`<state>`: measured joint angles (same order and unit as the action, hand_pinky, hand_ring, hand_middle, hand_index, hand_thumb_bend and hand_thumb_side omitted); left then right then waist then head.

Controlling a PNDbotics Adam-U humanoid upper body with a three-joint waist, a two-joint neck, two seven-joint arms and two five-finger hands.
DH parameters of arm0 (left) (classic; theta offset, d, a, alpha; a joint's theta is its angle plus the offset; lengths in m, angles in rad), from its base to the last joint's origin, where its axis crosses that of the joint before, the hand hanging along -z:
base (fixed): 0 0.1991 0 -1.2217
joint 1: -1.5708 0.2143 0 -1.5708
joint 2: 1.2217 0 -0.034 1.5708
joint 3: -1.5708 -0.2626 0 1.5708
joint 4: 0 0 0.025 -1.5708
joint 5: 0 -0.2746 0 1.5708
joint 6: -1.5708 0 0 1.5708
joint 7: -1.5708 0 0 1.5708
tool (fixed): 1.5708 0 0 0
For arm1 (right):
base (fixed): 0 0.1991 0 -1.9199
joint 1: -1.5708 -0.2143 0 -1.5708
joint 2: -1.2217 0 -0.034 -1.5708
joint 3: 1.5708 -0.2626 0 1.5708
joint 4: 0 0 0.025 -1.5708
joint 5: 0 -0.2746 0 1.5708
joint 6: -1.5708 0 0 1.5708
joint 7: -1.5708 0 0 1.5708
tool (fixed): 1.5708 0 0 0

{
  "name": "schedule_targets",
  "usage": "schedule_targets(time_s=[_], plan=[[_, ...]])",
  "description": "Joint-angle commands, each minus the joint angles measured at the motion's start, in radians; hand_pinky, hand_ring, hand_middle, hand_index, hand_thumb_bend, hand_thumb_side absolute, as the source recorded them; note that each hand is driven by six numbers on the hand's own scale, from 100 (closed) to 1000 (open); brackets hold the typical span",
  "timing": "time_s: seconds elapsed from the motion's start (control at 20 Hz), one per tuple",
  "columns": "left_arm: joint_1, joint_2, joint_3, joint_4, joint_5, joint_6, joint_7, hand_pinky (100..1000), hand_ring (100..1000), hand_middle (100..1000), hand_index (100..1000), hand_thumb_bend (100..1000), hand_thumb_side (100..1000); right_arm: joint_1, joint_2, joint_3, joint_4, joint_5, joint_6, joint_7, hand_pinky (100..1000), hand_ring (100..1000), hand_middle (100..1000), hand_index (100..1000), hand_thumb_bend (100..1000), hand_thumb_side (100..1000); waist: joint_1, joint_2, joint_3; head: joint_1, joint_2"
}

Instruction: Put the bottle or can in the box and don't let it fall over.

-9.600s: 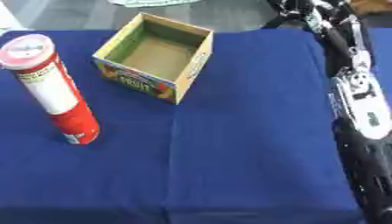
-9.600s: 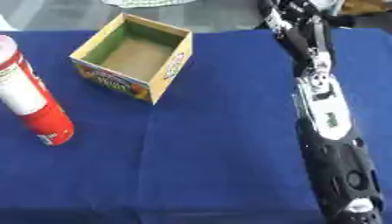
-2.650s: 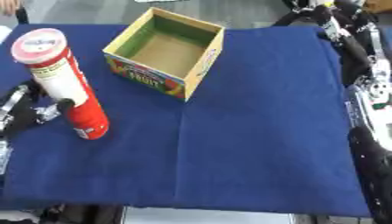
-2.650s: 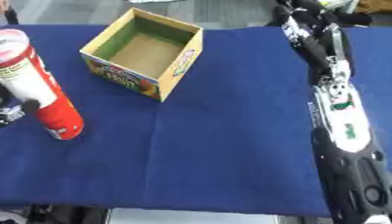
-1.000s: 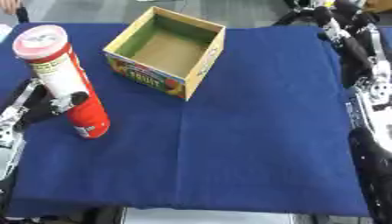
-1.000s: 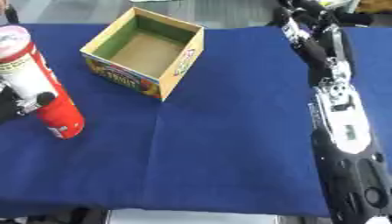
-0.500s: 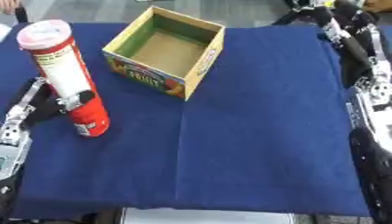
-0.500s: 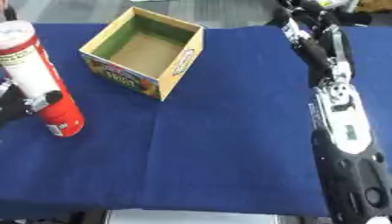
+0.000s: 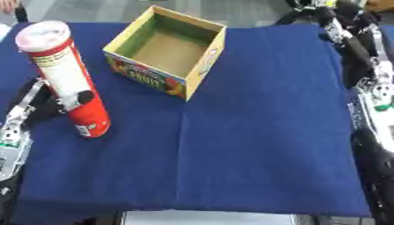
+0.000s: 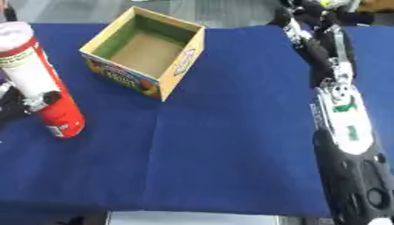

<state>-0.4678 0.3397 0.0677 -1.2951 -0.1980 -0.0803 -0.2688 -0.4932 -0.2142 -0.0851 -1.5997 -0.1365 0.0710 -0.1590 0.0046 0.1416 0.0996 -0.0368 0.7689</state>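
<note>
A tall red can [image 9: 67, 79] with a white upper part and a pale lid stands at the left of the blue cloth, its top leaning slightly left. My left hand [image 9: 44, 107] reaches in from the lower left, and a dark finger [image 9: 79, 96] curls across the can's front at mid height. The open cardboard box [image 9: 202, 59], yellow-rimmed with a printed front and nothing inside, sits behind and to the right of the can, a short gap away. My right arm [image 10: 338, 103] runs along the right edge, and its hand [image 10: 295, 14] lies at the far top right, well away from both.
The blue cloth [image 9: 254, 145] covers the whole table, with its front edge near the bottom of the view. Bare cloth stretches between the box and the right arm. A grey floor shows beyond the far edge.
My left hand has come up from the lower left and curled round the can. The can has tipped and shifted slightly. The box and right arm stay put.
</note>
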Motion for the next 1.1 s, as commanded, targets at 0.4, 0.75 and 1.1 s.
schedule_targets(time_s=[0.4,0.75,1.1], plan=[[-0.009,-0.002,0.001,-0.02,0.024,-0.005,0.029,1000,790,571,549,618,380,-0.015,-0.006,-0.001,-0.012,-0.006,-0.002,0.0,756,962,1000,809,668,404,0.002,-0.013,0.001,0.004,-0.01],[-0.006,-0.008,0.001,-0.021,0.058,0.0,0.021,1000,749,511,457,471,343,-0.013,-0.006,-0.002,-0.011,-0.007,-0.002,-0.001,757,962,1000,809,668,401,0.001,-0.013,0.001,0.004,-0.013],[-0.006,-0.008,0.002,-0.023,0.1,0.019,0.026,1000,722,482,421,304,315,-0.013,-0.006,-0.002,-0.01,-0.008,-0.003,-0.001,757,962,1000,810,668,401,0.001,-0.012,0.001,0.004,-0.011]])
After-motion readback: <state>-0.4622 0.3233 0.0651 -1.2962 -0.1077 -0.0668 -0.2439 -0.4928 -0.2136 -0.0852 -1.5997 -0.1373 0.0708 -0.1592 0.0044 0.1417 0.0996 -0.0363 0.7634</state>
